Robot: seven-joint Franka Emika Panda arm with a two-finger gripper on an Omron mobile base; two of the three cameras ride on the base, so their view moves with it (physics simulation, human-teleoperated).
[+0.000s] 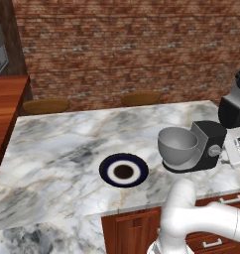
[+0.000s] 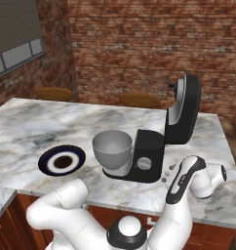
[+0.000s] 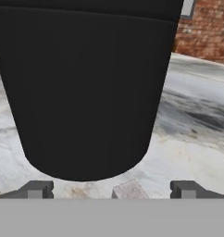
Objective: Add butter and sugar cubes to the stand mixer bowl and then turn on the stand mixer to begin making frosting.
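One stand mixer bowl (image 2: 111, 149), grey interior, plate (image 2: 62, 159) beside

A black boxy stand mixer (image 2: 148, 156), head tilted up, is seen on the grey-veined marble bench (image 2: 32, 122), its grey metal bowl (image 2: 111, 149) seated in front; a dark-blue-rimmed plate (image 2: 62, 159) lies well left.

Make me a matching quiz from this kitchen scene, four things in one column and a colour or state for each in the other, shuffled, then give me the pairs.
Things:
1. stand mixer bowl
2. plate
3. mixer head
4. gripper

States:
A. tilted up and back
B. grey metal, nothing inside
C. fingers spread wide, holding nothing
D. dark blue rim with a white ring, lying flat on the marble counter

Pairs: 1-B, 2-D, 3-A, 4-C
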